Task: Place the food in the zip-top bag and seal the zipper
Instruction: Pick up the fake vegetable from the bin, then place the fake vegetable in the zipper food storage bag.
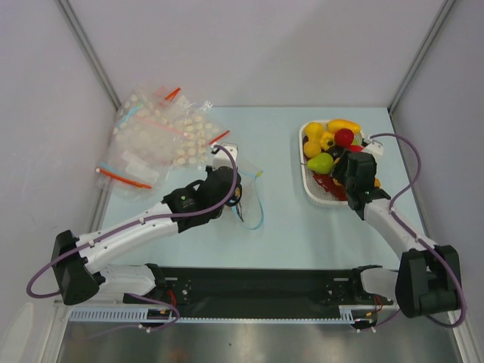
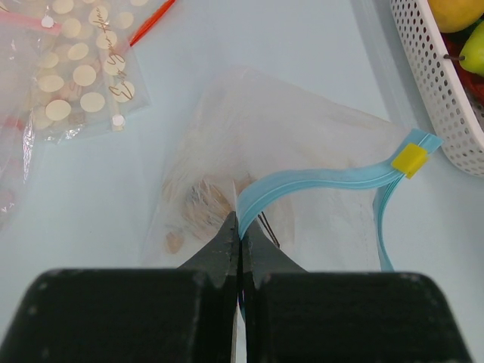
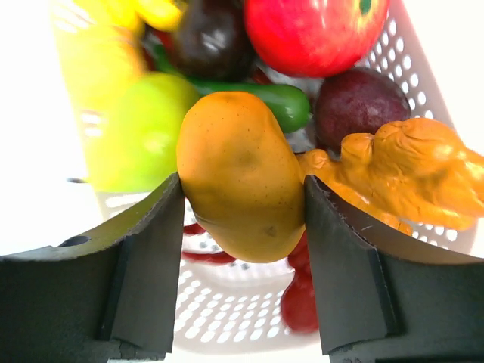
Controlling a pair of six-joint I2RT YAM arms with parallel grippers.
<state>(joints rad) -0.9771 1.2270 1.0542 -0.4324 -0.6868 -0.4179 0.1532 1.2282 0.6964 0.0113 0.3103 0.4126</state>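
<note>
The zip-top bag (image 2: pixel 302 144) hangs from my left gripper above the table, its light blue zipper (image 2: pixel 318 181) arching open with a yellow slider (image 2: pixel 412 159). My left gripper (image 2: pixel 240 227) is shut on the zipper strip at the bag's mouth; it also shows in the top view (image 1: pixel 227 185). My right gripper (image 3: pixel 242 219) is over the white tray (image 1: pixel 314 193), jaws closed against an orange-yellow toy fruit (image 3: pixel 242 174) and holding it above the tray's floor. Other food fills the tray: a green pear (image 3: pixel 136 136), a red apple (image 3: pixel 314 30), a dark purple piece (image 3: pixel 363 102), an orange knobbly piece (image 3: pixel 416 170).
A heap of other clear bags (image 1: pixel 159 136) with red strips lies at the back left. The tray's perforated wall (image 2: pixel 439 98) stands right of the bag. Enclosure walls surround the table.
</note>
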